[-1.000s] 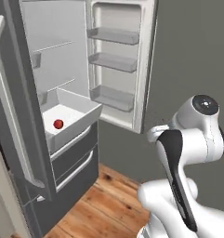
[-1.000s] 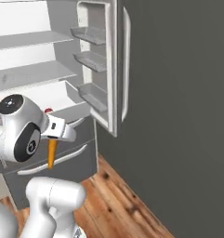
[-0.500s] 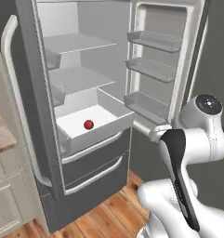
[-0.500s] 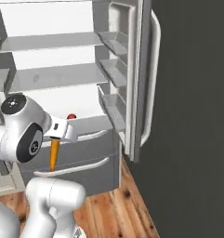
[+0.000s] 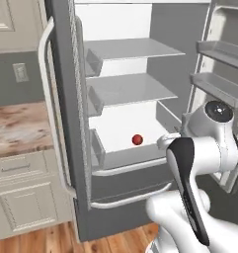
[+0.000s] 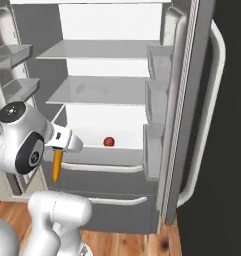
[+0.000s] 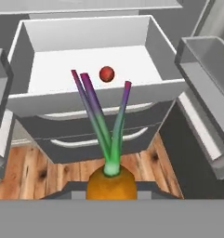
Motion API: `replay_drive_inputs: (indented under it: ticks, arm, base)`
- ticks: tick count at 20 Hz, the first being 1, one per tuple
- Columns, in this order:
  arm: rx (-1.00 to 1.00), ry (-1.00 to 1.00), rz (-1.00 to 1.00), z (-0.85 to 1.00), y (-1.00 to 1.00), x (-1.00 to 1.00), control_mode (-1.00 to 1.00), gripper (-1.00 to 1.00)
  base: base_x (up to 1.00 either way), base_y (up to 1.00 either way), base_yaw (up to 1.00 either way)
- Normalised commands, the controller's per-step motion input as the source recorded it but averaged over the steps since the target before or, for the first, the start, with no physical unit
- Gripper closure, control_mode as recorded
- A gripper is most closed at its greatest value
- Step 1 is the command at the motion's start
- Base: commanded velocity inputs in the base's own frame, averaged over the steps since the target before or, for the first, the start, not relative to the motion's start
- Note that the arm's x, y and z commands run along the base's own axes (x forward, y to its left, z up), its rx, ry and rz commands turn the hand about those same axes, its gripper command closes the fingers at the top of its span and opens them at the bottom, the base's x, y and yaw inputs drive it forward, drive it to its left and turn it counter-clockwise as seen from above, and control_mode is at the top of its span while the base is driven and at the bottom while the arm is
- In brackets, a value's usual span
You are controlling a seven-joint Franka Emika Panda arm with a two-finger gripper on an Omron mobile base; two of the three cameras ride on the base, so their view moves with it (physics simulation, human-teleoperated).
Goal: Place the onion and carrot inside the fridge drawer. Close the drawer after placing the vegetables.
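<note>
- Wood-plank kitchen floor (image 7: pixel 34 174) lies below an open grey fridge, now seen almost head-on; half a second ago it stood further off to one side, so the base has driven round to face it.
- Pincer (image 6: pixel 58 150) is clenched on the orange, green-stalked carrot (image 6: pixel 56 165), which hangs tip-down in front of the fridge, short of the bin.
- Pale white pull-out fridge drawer (image 7: pixel 48 100) stands open; the small round red onion (image 7: pixel 106 73) sits inside it.
- Judged: carrot drop next, then closing.
</note>
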Motion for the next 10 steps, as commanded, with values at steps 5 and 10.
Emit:
replay_drive_inputs:
  ticks: [5,10]
  arm:
    - [0.00,0.00,0.00,0.00,0.00,0.00,1.00,1.00]
    - [0.00,0.00,0.00,0.00,0.00,0.00,1.00,1.00]
  base:
    - [0.59,-0.19,0.53]
    - [0.47,-0.39,0.45]
